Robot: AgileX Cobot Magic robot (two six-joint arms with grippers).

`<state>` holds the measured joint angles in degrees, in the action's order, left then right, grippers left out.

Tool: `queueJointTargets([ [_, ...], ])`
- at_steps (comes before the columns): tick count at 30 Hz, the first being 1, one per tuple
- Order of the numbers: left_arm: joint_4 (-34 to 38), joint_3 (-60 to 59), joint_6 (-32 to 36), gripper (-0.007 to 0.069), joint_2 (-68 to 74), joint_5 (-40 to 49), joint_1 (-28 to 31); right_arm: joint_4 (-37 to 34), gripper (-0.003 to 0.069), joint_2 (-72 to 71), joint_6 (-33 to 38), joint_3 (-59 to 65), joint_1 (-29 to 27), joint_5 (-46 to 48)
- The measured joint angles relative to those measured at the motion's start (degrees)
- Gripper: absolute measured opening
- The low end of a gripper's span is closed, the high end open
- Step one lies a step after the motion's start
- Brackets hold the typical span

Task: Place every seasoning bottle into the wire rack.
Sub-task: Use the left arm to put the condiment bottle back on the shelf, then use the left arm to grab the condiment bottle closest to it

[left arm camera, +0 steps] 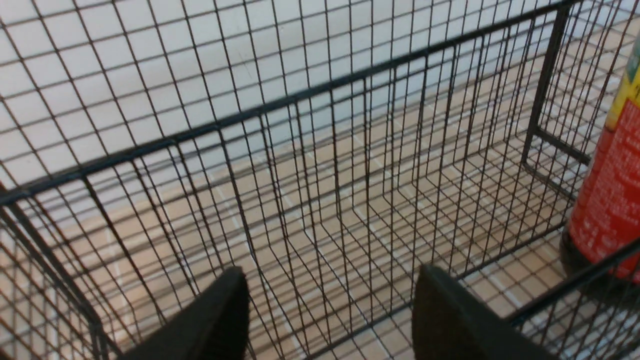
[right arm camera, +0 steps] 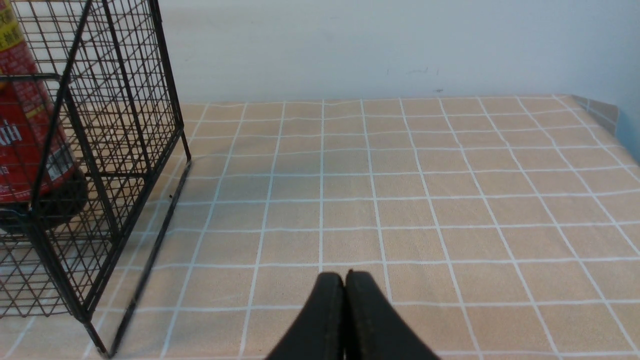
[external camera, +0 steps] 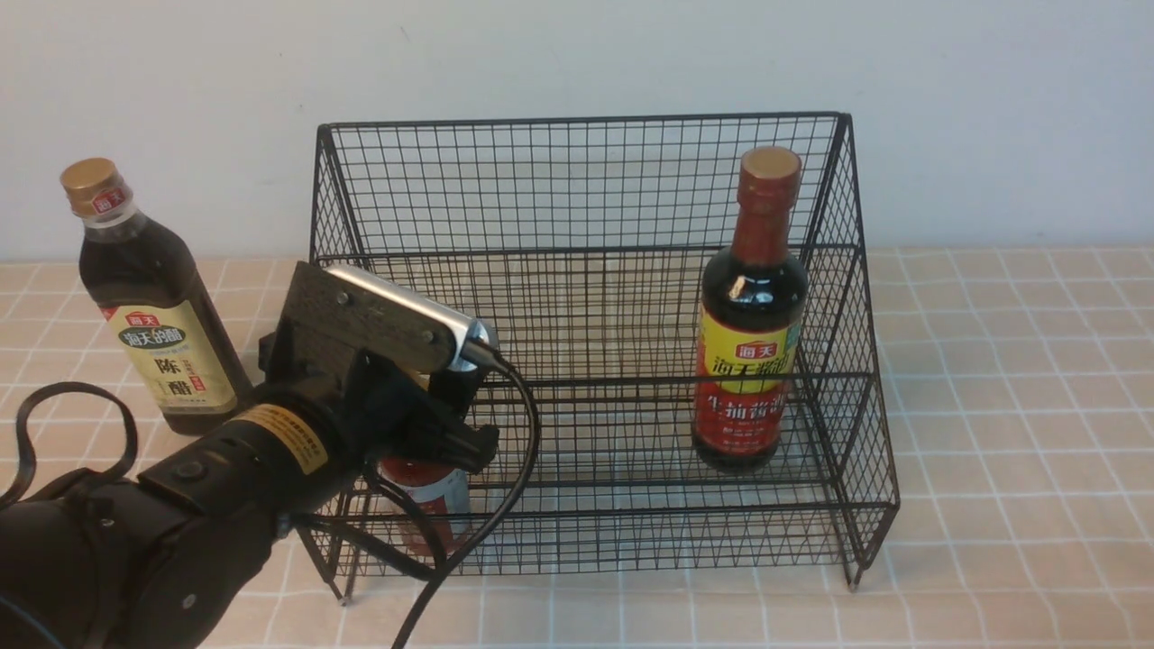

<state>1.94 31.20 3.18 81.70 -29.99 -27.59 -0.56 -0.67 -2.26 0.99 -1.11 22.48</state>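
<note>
The black wire rack [external camera: 586, 180] stands mid-table. The soy bottle [external camera: 750, 342] stands upright inside it at the right; it also shows in the left wrist view [left arm camera: 607, 200] and the right wrist view [right arm camera: 20, 125]. The small red sauce bottle [external camera: 424, 505] stands behind the rack's front mesh at the left, its top hidden by my left gripper [external camera: 451, 433]. In the left wrist view that gripper [left arm camera: 330, 280] is open and empty inside the rack [left arm camera: 300, 100]. The vinegar bottle [external camera: 158, 315] stands on the table left of the rack. My right gripper [right arm camera: 345, 275] is shut and empty, right of the rack [right arm camera: 125, 100].
The tiled beige tabletop [external camera: 1010, 379] stretches to the right of the rack, with a white wall [external camera: 577, 54] close behind. The left arm's cable [external camera: 523, 451] hangs across the rack's front left corner. The table's far right edge [right arm camera: 600, 110] shows in the right wrist view.
</note>
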Motion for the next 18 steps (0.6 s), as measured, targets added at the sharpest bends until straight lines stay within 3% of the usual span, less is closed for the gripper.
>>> queueJointTargets([
  [4,1.82,0.0,0.51,0.0484,-3.32,1.92,0.0,0.0,-0.0014,0.0,0.0,0.0,0.0,0.0],
  [9,4.27,0.18,3.21,0.0491,-9.34,3.17,0.0,0.0,-0.0014,0.0,0.0,0.0,0.0,0.0],
  [13,9.85,1.63,10.55,0.0491,-15.53,2.85,0.0,0.0,-0.0014,0.0,0.0,0.0,0.0,0.0],
  [18,29.71,4.15,31.17,0.0491,-22.1,-4.41,0.0,0.0,-0.0014,0.0,0.0,0.0,0.0,0.0],
])
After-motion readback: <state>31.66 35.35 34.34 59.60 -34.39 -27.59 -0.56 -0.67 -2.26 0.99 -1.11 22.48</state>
